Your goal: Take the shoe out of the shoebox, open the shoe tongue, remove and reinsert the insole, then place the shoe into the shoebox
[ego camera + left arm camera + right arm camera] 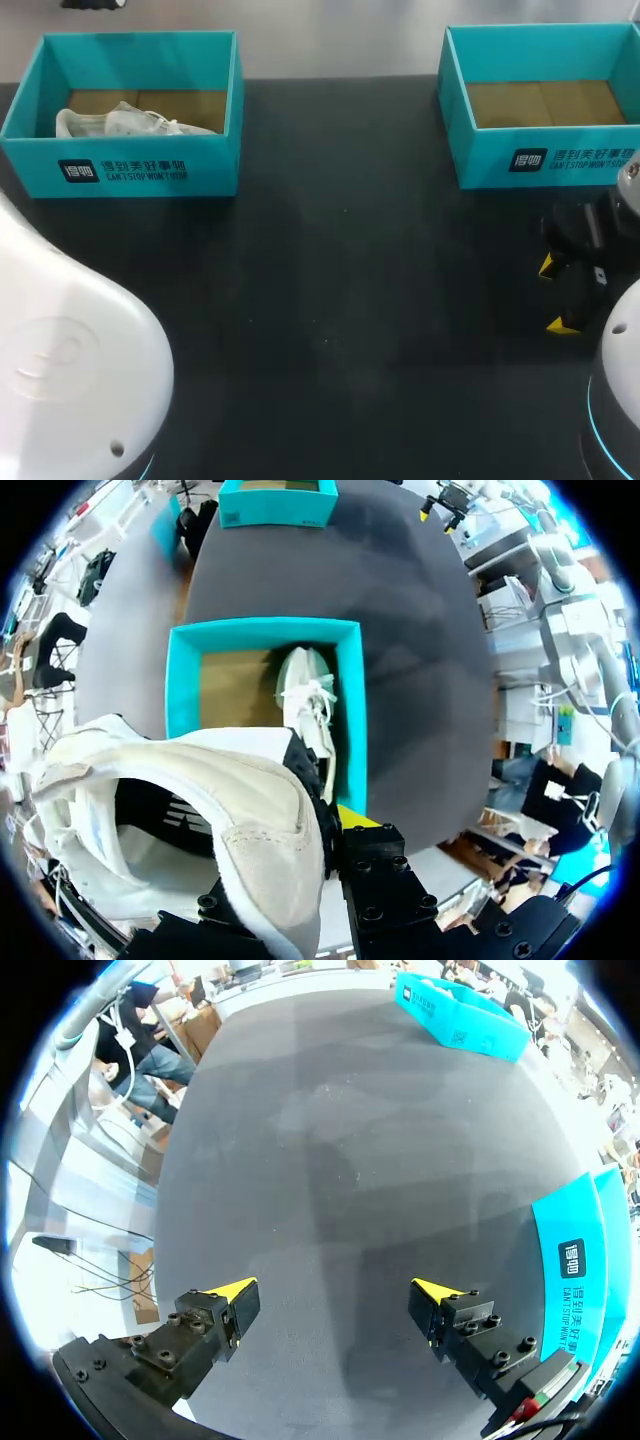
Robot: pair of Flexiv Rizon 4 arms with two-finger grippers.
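The left gripper [300,852] seems to be pinching the white shoe [200,820] by its side wall, holding it above the shoebox [182,680], where a second shoe [305,705] is lying. The right gripper [335,1290] is hovering with its fingers spread and empty, well apart from that shoebox.

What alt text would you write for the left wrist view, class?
The left gripper grips a white shoe close to the camera, above an open teal shoebox on the dark table. A second white shoe lies inside that box.
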